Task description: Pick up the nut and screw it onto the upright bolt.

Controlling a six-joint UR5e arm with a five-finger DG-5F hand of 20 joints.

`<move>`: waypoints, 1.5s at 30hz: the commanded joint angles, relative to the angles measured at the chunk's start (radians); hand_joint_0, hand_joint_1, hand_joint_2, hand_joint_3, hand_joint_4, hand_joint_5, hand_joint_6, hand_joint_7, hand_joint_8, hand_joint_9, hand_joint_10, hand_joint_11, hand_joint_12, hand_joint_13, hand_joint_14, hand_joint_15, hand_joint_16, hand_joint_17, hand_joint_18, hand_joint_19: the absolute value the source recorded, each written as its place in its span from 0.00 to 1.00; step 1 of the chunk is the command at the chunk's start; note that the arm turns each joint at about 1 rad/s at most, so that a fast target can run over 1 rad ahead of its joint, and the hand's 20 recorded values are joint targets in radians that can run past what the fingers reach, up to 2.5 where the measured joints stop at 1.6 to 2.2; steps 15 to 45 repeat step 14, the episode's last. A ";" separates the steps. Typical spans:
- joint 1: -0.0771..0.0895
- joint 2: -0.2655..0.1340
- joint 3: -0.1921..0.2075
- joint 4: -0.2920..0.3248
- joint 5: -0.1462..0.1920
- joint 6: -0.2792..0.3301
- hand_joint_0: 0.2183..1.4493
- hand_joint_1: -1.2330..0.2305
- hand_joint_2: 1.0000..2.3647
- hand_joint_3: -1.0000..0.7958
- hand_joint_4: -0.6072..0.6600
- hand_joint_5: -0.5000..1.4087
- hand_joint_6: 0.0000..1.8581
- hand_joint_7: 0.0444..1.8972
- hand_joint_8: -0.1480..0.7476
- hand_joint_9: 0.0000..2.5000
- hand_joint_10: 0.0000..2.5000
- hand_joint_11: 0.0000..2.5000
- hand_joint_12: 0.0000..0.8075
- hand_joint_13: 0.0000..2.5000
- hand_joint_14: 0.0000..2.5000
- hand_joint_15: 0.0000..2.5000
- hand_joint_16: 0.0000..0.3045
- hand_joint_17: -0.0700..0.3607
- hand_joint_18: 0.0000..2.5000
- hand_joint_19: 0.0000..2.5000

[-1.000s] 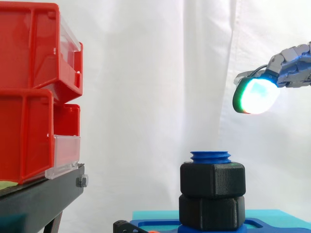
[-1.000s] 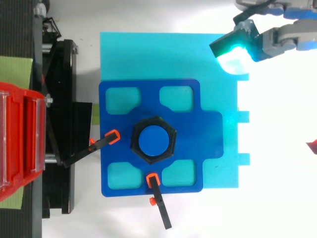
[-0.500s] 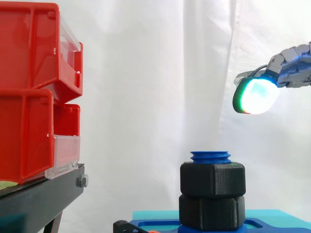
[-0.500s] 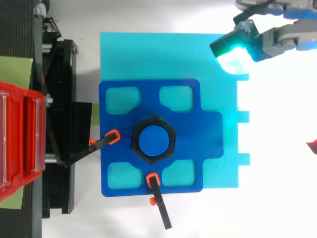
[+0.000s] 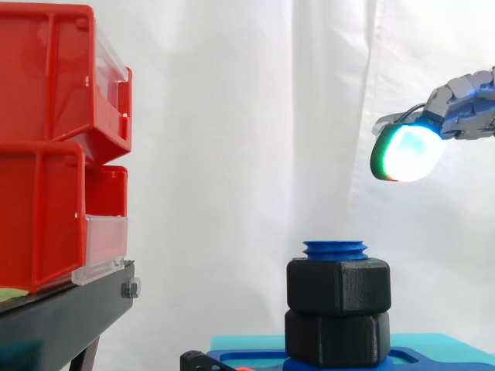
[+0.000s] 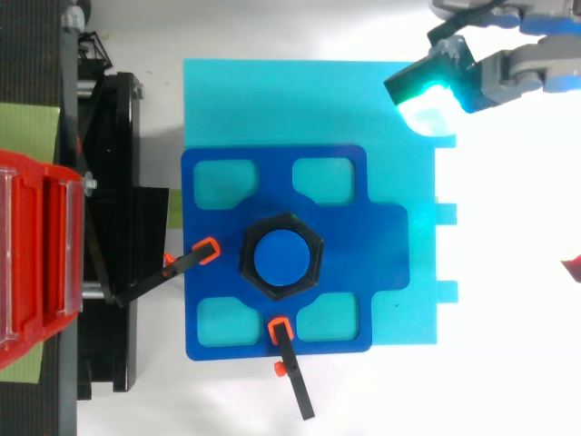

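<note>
Starting at the front of the blue fixture plate (image 6: 381, 236), you have a black clamp arm (image 6: 292, 368) with an orange tip pointing in at the bolt. Behind it the blue bolt (image 6: 280, 257) stands upright. The black nut (image 5: 338, 286) is already on it, sitting on top of a second black hex piece (image 5: 336, 338), and only the top turns of thread show above the nut.

Further back and well above, the hand (image 6: 508, 68) hangs over the far right corner of the cyan sheet (image 6: 272, 100), well apart from the bolt. The fingers you can see reach out straight and spread, with nothing held. The red bins (image 5: 46, 154) stand off to the left, before the white curtain (image 5: 232, 116).

Judge this as the end of the screwing step, with the nut released. If you want it tighter, you would need to bring the hand down over the bolt, close on the nut's flats and turn without tilting it.
</note>
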 commanded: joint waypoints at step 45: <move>0.000 0.000 0.000 0.001 0.000 0.000 0.23 0.63 0.00 0.28 0.56 0.14 0.27 0.34 0.38 0.05 0.00 0.00 0.43 0.01 0.00 0.00 0.14 0.39 0.00 0.00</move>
